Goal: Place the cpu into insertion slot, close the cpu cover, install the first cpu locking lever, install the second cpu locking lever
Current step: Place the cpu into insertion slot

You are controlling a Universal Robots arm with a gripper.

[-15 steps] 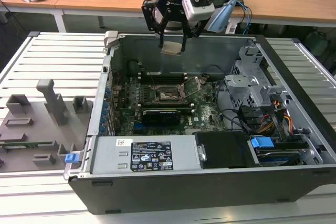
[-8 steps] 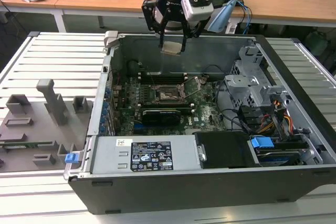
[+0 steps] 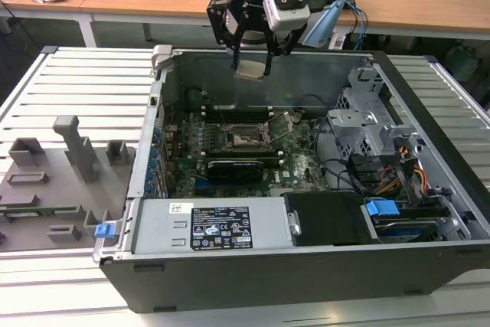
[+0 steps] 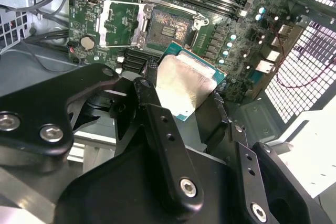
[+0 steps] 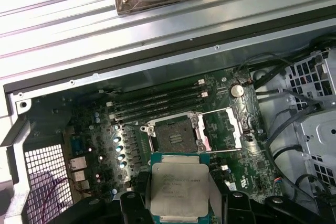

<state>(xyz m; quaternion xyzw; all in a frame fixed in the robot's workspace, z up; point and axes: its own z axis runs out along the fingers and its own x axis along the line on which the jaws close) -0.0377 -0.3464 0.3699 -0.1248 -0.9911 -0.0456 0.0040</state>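
Note:
My gripper [image 3: 253,63] hangs above the open computer case, shut on the cpu [image 3: 252,70], a flat square chip with a pale metal top. In both wrist views the cpu [image 4: 181,85] [image 5: 176,187] sits between two black fingers [image 4: 152,98], held by opposite edges. Below it on the green motherboard lies the insertion slot [image 5: 176,132] [image 4: 170,24] [image 3: 246,138], dark, square and uncovered. The cpu cover [image 5: 223,129] [image 4: 121,22], a silvery frame with a window, is swung open beside the slot. The chip is well above the board and touches nothing.
Long black memory slots [image 5: 157,100] run beside the socket. A black expansion card [image 3: 237,166] lies in front of it. The power supply [image 3: 218,227], drive cage [image 3: 367,124] and case walls [image 3: 164,112] ring the board. A grey fixture plate [image 3: 53,181] sits at the exterior view's left.

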